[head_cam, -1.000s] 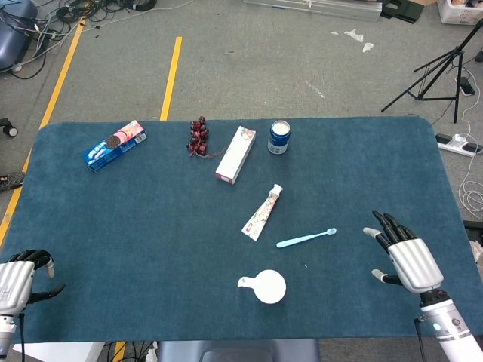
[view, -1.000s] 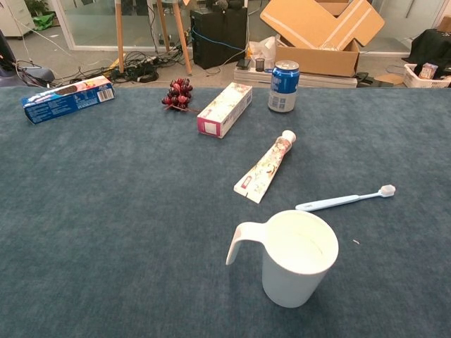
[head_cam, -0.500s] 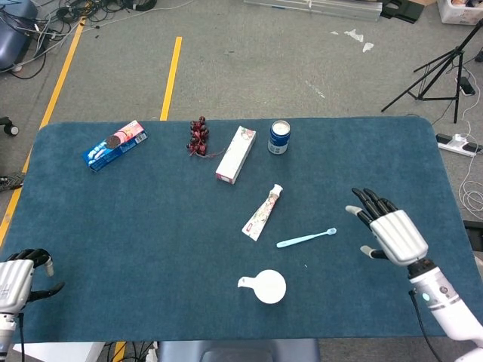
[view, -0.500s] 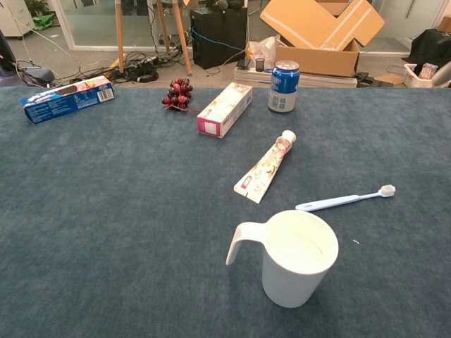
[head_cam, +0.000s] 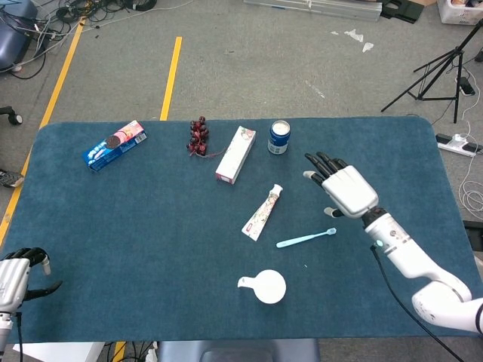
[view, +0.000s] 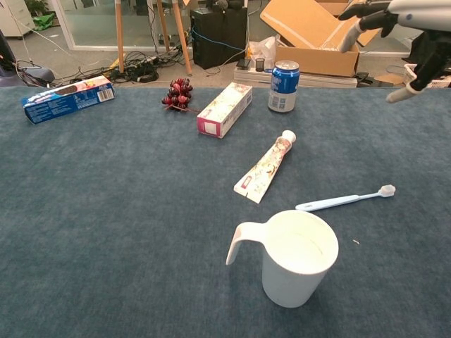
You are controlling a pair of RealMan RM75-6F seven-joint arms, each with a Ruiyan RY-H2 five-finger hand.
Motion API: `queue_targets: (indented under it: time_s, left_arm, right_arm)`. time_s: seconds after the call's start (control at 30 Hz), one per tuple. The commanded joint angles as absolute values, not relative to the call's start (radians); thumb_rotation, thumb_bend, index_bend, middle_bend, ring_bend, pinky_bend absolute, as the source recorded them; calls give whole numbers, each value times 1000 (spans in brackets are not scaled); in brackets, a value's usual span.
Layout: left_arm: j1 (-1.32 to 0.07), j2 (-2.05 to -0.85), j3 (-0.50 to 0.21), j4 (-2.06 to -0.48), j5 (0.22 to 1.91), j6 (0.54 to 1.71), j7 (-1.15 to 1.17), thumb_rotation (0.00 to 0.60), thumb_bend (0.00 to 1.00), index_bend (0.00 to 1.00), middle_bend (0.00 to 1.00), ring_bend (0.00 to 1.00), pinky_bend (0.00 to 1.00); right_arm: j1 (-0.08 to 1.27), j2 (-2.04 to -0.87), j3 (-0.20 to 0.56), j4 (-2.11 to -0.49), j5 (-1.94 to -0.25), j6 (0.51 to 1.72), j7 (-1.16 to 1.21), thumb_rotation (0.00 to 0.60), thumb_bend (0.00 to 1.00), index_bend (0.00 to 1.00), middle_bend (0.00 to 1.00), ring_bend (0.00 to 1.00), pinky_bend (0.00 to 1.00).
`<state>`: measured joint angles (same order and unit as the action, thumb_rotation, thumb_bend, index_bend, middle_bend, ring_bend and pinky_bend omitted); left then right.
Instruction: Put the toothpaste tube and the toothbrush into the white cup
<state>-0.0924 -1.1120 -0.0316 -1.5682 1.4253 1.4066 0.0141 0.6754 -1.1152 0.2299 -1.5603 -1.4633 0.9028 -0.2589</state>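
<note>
Just right of the toothpaste tube [head_cam: 262, 213], which lies mid-table with cap far and crimp near, right hand [head_cam: 342, 188] hovers empty, fingers spread; toothbrush [head_cam: 306, 238] and white cup [head_cam: 269, 286] nearer, left hand [head_cam: 16, 276] well apart, fingers curled.

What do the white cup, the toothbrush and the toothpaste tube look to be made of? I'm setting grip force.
The white cup looks like rigid plastic: matte, uniformly white, moulded handle. The toothbrush seems smooth, pale blue plastic with a white head. The toothpaste tube looks like soft laminate or plastic: flat crimped end, printed floral skin, white cap.
</note>
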Motion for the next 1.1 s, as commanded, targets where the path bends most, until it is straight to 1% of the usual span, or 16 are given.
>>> queue_targets:
  time_s: [0.03, 0.33, 0.57, 0.87, 1.1]
  left_arm:
    - [-92, -1111, -32, -1567, 1424, 1407, 9, 600, 0, 646, 446, 356, 397]
    - [-100, -1116, -43, -1545, 1408, 1391, -9, 600, 0, 646, 446, 356, 397]
    - [-102, -1124, -47, -1524, 1417, 1399, -31, 600, 0, 647, 446, 356, 397]
    - [-104, -1129, -55, -1510, 1404, 1395, -45, 600, 0, 647, 446, 356, 397]
    - [-108, -1129, -60, -1504, 1387, 1379, -52, 600, 0, 647, 446, 356, 397]
  right_arm:
    - [739, -1175, 241, -1482, -1436, 842, -313, 600, 32, 257, 26, 0, 255]
    - [845, -1302, 213, -1297, -1423, 750, -345, 600, 32, 257, 23, 0, 255]
    - [907, -1382, 186, -1169, -1428, 691, -303, 600, 33, 257, 18, 0, 255]
    - [967, -1450, 151, -1062, -1463, 646, -207, 600, 33, 260, 17, 0, 255]
    - [1002, -1496, 122, -997, -1493, 630, -140, 600, 32, 291, 17, 0, 255]
